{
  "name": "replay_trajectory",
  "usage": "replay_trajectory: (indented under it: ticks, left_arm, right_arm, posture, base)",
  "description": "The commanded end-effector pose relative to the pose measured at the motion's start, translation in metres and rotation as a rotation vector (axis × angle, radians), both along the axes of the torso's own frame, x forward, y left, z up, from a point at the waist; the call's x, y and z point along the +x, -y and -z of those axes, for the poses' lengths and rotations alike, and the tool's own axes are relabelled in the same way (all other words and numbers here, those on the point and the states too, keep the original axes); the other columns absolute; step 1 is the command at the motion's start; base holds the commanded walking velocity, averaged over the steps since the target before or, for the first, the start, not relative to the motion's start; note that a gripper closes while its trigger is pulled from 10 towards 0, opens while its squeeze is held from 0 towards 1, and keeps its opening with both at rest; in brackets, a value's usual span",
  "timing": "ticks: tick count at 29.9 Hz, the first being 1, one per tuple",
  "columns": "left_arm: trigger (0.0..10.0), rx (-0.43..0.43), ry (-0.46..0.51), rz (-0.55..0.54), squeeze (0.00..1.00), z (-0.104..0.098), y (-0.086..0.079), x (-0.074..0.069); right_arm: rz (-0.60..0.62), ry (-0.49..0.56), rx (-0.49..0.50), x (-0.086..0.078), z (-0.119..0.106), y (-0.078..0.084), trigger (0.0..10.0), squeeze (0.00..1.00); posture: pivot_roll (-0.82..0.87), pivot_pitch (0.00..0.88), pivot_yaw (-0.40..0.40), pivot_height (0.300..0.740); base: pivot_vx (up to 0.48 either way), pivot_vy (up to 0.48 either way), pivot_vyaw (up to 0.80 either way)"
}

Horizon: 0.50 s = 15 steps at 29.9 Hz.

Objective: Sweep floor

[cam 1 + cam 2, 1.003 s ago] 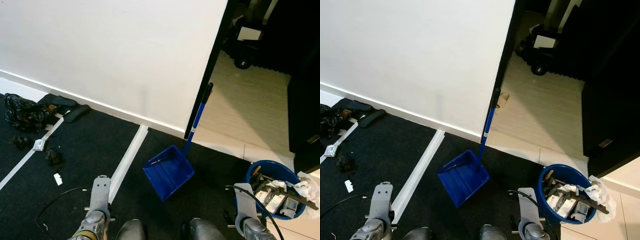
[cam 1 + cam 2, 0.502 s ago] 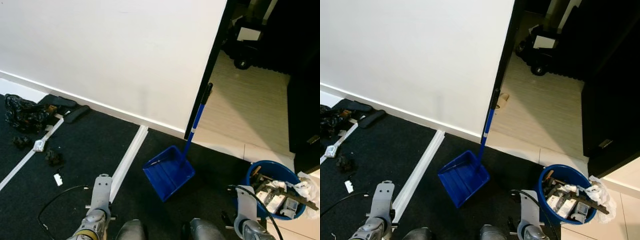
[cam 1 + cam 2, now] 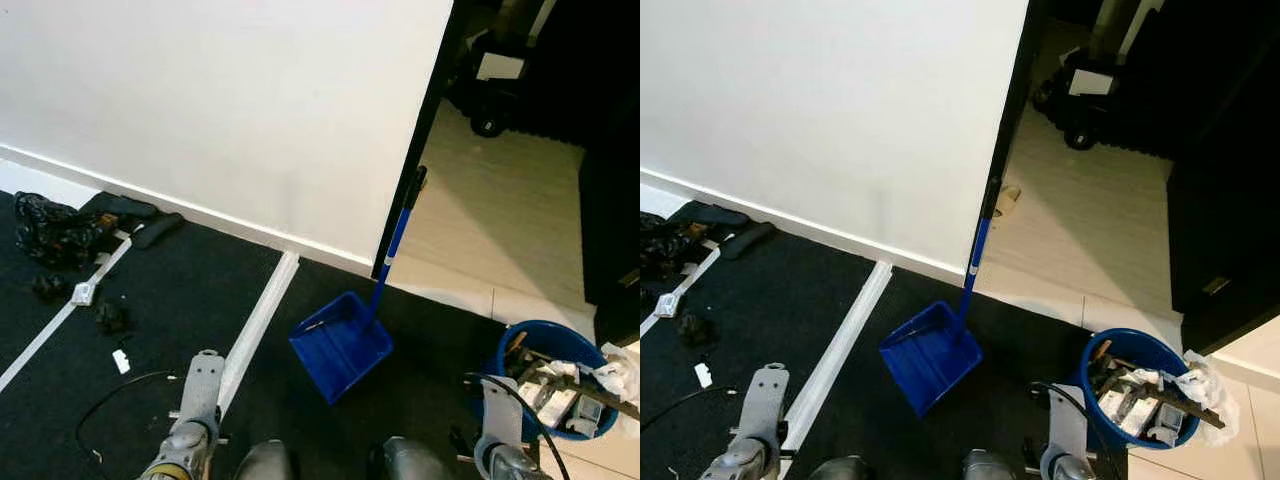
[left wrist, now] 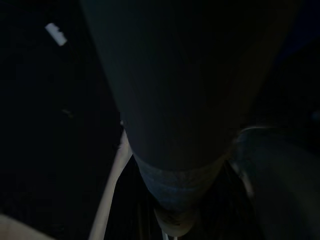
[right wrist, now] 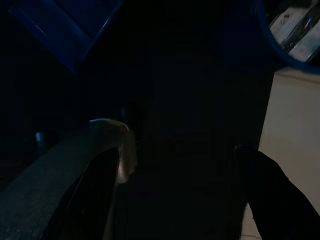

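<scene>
A blue dustpan (image 3: 340, 345) stands on the black floor mat, and its long blue handle (image 3: 397, 240) leans on the dark door-frame edge. Dark crumbs (image 3: 110, 317), a white scrap (image 3: 121, 360) and a heap of dark rubbish (image 3: 50, 232) lie on the mat at the left. My left arm (image 3: 200, 385) and right arm (image 3: 500, 420) hang idle at the bottom of the eye views. The right wrist view is very dark; a corner of the dustpan (image 5: 65, 30) and the bucket's rim (image 5: 280, 50) can be made out. In the dim left wrist view I make out the white scrap (image 4: 55, 34).
A blue bucket (image 3: 530, 340) full of trash stands at the right, beside my right arm. A white strip (image 3: 262, 310) crosses the mat toward the wall. A thin black cable (image 3: 110, 400) loops near my left arm. Pale tiled floor (image 3: 500, 220) runs through the doorway to a black wheeled object (image 3: 490, 80).
The whole picture has shifted a little, so the camera moved. My right arm sits slightly lower in the frame. The dustpan, bucket and rubbish have not moved.
</scene>
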<state>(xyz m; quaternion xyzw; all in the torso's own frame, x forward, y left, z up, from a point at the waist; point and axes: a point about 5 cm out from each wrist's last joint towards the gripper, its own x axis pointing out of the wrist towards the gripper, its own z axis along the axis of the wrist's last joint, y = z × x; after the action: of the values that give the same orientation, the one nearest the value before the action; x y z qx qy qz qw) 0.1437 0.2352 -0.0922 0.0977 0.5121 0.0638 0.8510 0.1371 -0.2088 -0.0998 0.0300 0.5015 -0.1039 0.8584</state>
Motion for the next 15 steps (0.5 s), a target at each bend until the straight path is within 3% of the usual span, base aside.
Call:
replay_trajectory:
  ticks: [1, 13, 15]
  left_arm:
    - [10.0, 0.064, -0.048, 0.028, 0.0, 0.0, -0.012, -0.009]
    - [10.0, 0.085, -0.044, 0.085, 0.0, -0.002, -0.015, -0.006]
    - [10.0, 0.085, -0.044, 0.08, 0.0, -0.002, -0.015, -0.005]
  right_arm:
    - [0.031, -0.018, 0.007, -0.005, 0.002, -0.001, 10.0, 0.0]
    - [0.061, -0.048, 0.013, -0.021, 0.007, -0.001, 10.0, 0.0]
    - [0.066, -0.048, 0.01, -0.023, 0.006, 0.005, 10.0, 0.0]
  posture:
    - [0.05, 0.0, 0.017, 0.74]
    - [0.06, 0.0, 0.037, 0.74]
    - [0.06, 0.0, 0.038, 0.74]
  base:
    - [0.0, 0.0, 0.0]
    - [0.0, 0.0, 0.0]
    - [0.0, 0.0, 0.0]
